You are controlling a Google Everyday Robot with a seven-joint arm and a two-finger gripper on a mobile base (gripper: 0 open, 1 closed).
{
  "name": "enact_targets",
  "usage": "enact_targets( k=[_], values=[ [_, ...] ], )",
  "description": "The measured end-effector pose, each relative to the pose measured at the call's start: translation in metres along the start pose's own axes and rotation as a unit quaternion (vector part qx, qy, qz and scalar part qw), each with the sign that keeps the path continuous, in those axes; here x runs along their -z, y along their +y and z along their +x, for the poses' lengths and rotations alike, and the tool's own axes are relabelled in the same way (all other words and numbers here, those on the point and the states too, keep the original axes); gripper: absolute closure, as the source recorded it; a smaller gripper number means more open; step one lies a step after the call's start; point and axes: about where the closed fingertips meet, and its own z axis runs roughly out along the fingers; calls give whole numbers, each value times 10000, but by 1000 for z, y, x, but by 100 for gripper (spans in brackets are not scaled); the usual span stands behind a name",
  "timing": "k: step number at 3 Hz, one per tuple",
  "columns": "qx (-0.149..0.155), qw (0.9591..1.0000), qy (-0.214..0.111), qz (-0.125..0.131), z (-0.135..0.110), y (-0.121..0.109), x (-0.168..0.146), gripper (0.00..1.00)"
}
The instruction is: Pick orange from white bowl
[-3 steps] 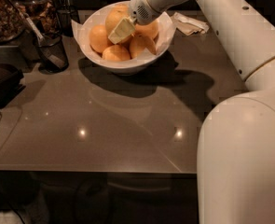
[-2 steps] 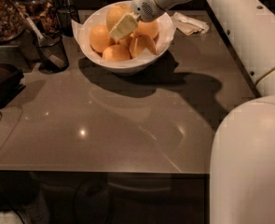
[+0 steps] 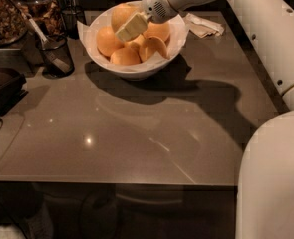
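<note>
While the pincer (image 3: 130,29) hangs low over the white bowl (image 3: 136,72), the orange (image 3: 120,14) lies at the bowl's far side.
The pincer sits just in front of that orange, among smaller fruits (image 3: 109,40); whether it is apart or together cannot be told. The bowl stands on the tabletop (image 3: 136,133), near a dark glass cup (image 3: 54,54).

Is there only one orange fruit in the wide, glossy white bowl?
No: several round orange fruits sit in the white bowl, with the robot's pale gripper positioned over them.
</note>
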Motion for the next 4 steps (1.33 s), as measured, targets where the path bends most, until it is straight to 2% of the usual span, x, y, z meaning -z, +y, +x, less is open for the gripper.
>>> enact_targets(
  k=[1, 3, 4],
  values=[
    [0, 10000, 0, 0, 0, 0, 0, 100],
    [-498, 9987, -6, 47, 6, 41, 33, 100],
    [-504, 9987, 41, 2, 10, 44, 29, 100]
  ],
)
